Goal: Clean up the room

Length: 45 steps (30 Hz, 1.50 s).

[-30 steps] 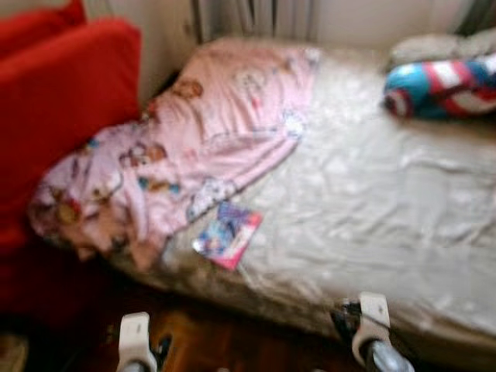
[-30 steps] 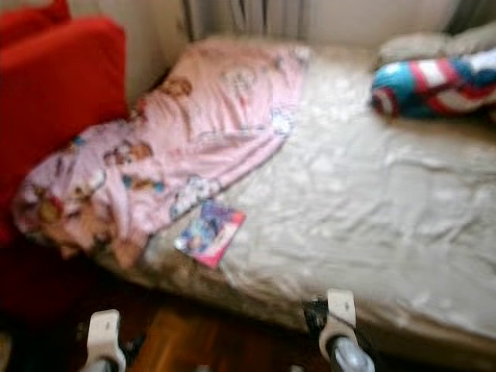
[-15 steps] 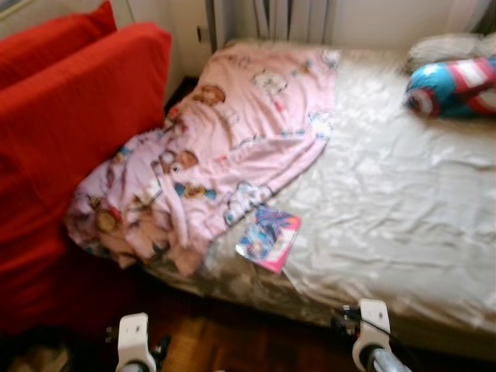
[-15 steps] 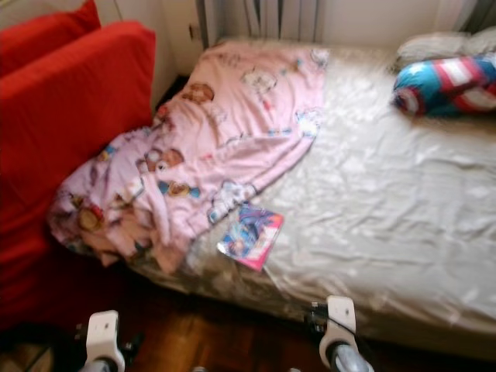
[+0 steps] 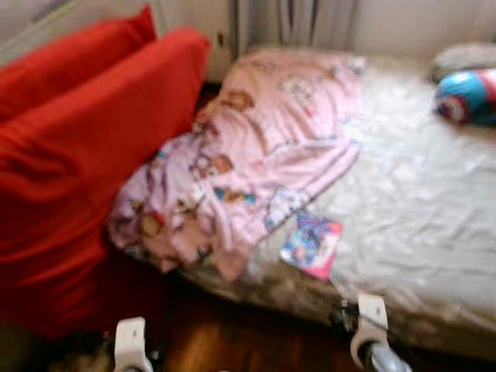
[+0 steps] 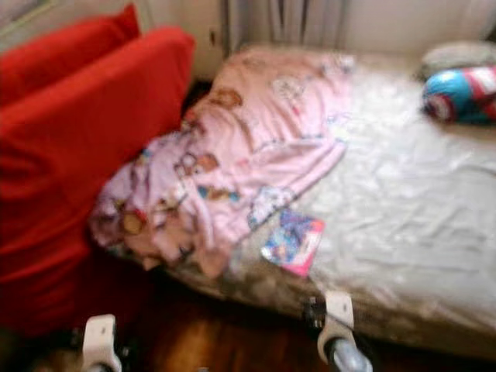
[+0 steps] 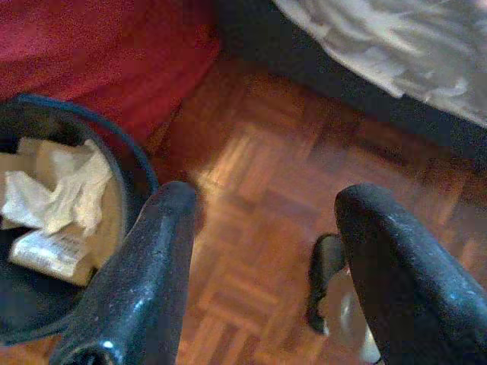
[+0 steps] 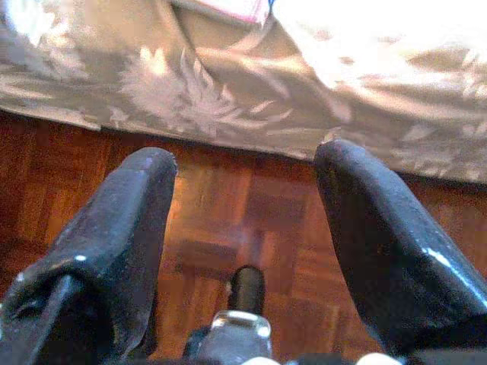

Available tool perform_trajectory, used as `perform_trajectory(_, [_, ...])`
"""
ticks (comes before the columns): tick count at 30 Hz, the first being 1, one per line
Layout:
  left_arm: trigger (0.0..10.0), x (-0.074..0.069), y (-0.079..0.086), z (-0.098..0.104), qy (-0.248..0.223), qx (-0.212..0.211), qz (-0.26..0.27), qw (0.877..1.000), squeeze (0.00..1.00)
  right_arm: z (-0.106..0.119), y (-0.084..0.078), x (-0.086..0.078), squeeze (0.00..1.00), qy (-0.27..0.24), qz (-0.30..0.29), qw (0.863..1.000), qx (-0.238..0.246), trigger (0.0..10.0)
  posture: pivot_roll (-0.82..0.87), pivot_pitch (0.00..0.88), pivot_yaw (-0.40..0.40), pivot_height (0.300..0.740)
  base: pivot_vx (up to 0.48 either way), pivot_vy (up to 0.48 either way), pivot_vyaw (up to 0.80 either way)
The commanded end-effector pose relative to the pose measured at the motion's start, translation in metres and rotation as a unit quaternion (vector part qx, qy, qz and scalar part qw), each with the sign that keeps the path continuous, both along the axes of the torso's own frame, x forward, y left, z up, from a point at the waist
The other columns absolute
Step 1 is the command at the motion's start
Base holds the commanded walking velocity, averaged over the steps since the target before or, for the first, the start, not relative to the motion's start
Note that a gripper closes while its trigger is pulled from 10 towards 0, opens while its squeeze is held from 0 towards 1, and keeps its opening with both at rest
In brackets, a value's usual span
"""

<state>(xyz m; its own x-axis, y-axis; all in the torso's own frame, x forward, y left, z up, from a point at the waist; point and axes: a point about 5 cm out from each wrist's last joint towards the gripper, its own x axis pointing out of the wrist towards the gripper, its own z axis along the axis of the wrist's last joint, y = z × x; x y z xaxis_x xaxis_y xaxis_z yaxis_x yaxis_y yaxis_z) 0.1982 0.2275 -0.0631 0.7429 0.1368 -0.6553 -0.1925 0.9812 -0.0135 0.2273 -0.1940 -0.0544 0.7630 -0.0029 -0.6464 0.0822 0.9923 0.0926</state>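
Before me in the head view, which is blurred, a bed (image 5: 418,232) with a pale shiny sheet runs from the near floor to a curtain (image 5: 310,19) at the far wall. A pink blanket (image 5: 256,155) with cartoon prints lies crumpled over its left part, spilling toward a red sofa (image 5: 85,155) that stands just beside the bed. A small colourful book (image 5: 311,245) rests on the sheet near the front edge, touching the blanket's hem. At the far right sits a blue, red and white cushion (image 5: 467,94), with a grey pillow (image 5: 465,56) behind it. Both my arms hang low over the wooden floor (image 5: 232,349). In my left wrist view, my left gripper (image 7: 266,220) has its fingers spread apart, holding nothing, above parquet; a dark bin (image 7: 129,160) with crumpled paper (image 7: 65,190) inside stands near the sofa. In my right wrist view, my right gripper (image 8: 247,186) is likewise spread and empty, over the floor just in front of the bed's patterned side.
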Motion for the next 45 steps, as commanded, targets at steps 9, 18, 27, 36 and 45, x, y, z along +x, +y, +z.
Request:
perform_trajectory(9, [10.0, -0.002, -0.006, -0.003, 0.006, -0.020, -0.004, 1.000, 0.00, -0.005, -0.005, -0.009, 0.00, 0.015, -0.009, 1.000, -0.002, 10.0, 0.02, 0.161, 0.021, 0.711, 0.072, 0.000, 0.00])
perform_trajectory(18, [10.0, 0.000, -0.009, -0.002, 0.002, -0.021, -0.010, 1.000, 0.00, -0.004, -0.007, -0.008, 0.00, 0.007, -0.002, 1.000, -0.008, 10.0, 0.02, 0.171, 0.023, 0.711, 0.320, 0.000, 0.21])
perform_trajectory(27, [10.0, 0.001, -0.011, -0.002, 0.000, -0.018, -0.014, 1.000, 0.00, -0.003, -0.007, -0.007, 0.00, 0.001, -0.011, 1.000, -0.001, 10.0, 0.03, 0.173, 0.026, 0.711, 0.247, 0.000, 0.18])
perform_trajectory(36, [10.0, 0.005, -0.008, 0.002, -0.016, -0.015, -0.014, 1.000, 0.00, -0.001, -0.006, -0.004, 0.00, -0.010, -0.012, 1.000, -0.003, 10.0, 0.03, 0.174, 0.026, 0.711, 0.055, 0.000, 0.00])
perform_trajectory(45, [10.0, 0.023, -0.011, 0.016, -0.080, -0.017, -0.026, 0.996, 0.00, 0.019, -0.007, 0.016, 0.00, -0.094, -0.020, 0.995, -0.006, 10.0, 0.03, 0.176, 0.021, 0.711, 0.000, 0.000, 0.00])
